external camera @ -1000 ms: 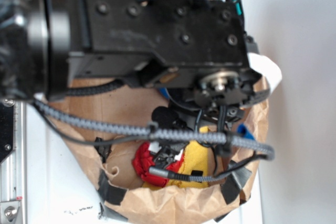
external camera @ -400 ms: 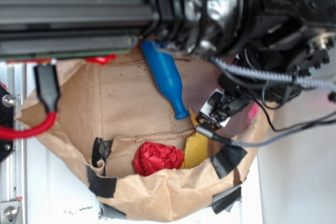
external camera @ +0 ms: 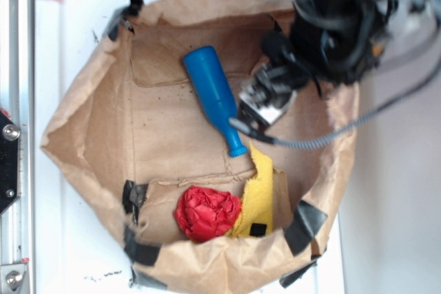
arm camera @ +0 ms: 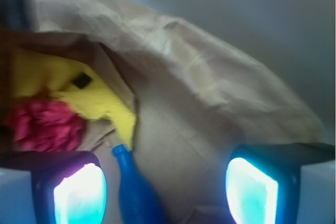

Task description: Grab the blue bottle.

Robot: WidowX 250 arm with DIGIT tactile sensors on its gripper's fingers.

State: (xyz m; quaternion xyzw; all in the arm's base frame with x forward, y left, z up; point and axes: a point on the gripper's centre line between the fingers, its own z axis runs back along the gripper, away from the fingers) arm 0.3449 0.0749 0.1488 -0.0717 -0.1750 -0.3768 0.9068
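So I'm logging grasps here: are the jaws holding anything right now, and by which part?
Nothing is held. The gripper is open, and the blue bottle lies loose in the paper bag close to one jaw.

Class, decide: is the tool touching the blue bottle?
Apart. In the wrist view the blue bottle stands between the open tool pads, with brown paper showing on both sides of it.

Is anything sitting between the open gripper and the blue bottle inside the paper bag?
Nothing visible does. The blue bottle lies alone on the paper bag's floor, with the gripper open right beside it. The yellow cloth and red cloth lie past the bottle's cap end.
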